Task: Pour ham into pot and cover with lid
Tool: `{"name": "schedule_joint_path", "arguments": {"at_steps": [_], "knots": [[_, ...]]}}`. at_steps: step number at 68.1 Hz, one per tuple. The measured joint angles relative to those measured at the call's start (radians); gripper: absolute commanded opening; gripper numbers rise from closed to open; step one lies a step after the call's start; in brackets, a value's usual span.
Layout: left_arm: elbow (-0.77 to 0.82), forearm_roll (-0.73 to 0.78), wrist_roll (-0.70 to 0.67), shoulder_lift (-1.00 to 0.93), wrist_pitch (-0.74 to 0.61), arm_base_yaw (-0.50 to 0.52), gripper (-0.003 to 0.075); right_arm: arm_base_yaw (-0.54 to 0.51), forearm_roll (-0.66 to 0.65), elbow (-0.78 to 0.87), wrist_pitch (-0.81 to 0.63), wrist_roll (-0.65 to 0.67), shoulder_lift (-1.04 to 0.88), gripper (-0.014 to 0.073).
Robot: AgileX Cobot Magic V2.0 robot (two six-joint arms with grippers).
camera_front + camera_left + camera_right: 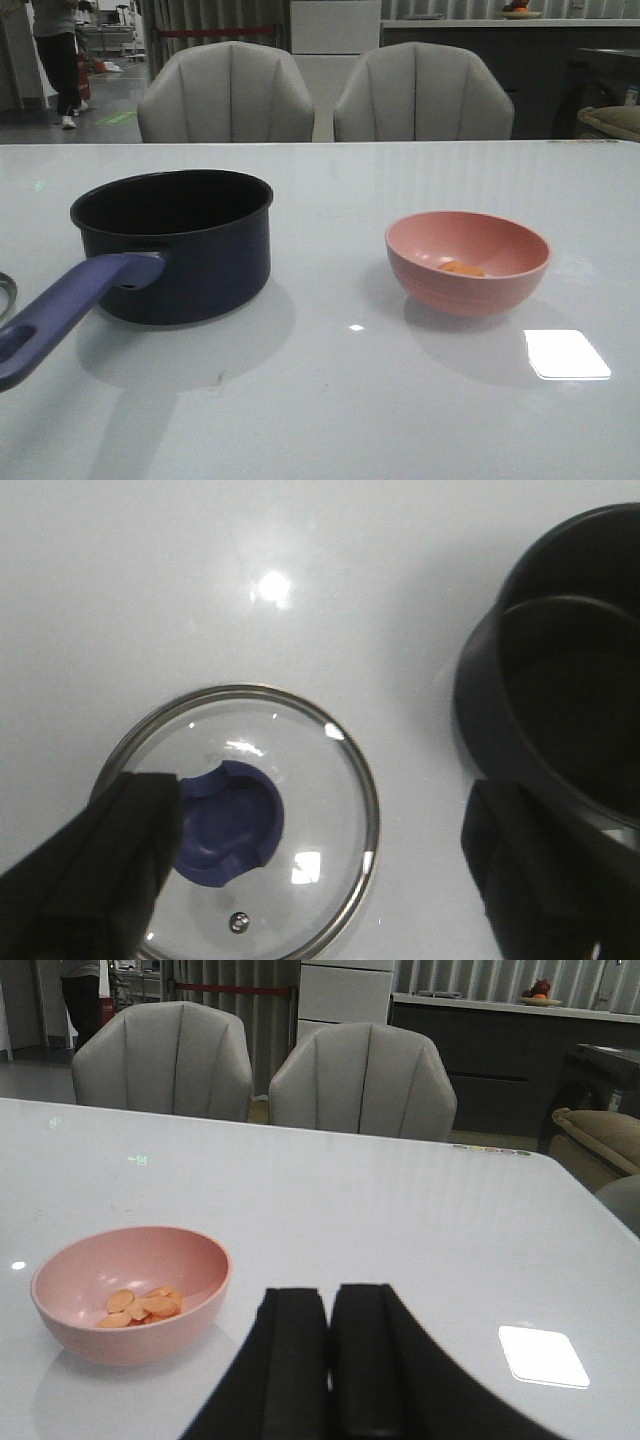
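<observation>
While nothing is yet held, the start is judged in hand.
Left gripper (320,880): spread wide above the round clear glass lid (240,825), beside the dark navy pot (175,245).
Right gripper (328,1365): closed, empty.
Ham (140,1306): orange pieces in the pink bowl (190,1260).
Next: the bowl must be grasped.

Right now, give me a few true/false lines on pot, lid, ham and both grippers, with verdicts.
1. The ham is in the pink bowl. True.
2. The lid sits on the pot. False: it lies on the table beside the pot, knob up.
3. The right gripper is shut and holds nothing. True.
4. The left gripper is clamped on the lid's knob. False: it is open, fingers apart above the lid.
5. The pot is empty. True, as far as its dark inside shows.
</observation>
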Motion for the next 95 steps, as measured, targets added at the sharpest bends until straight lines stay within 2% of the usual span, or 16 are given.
{"name": "schedule_joint_path", "arguments": {"at_steps": [37,47,61,85,95], "knots": [[0.456,-0.065,0.002,-0.694,-0.213,-0.168,0.0602,0.0,0.0,0.0,0.0,0.0,0.0,0.0149],[0.568,-0.095,0.002,-0.904,-0.224,-0.178,0.0602,0.0,0.0,0.0,0.0,0.0,0.0,0.0149],[0.617,-0.103,0.002,-1.129,-0.212,-0.18,0.0602,0.0,0.0,0.0,0.0,0.0,0.0,0.0149],[0.642,-0.103,0.002,-1.199,-0.185,-0.211,0.0602,0.0,0.0,0.0,-0.01,0.0,0.0,0.0149],[0.642,-0.103,0.002,-1.199,-0.185,-0.211,0.0602,0.0,0.0,0.0,-0.103,0.009,0.0,0.0149]]}}
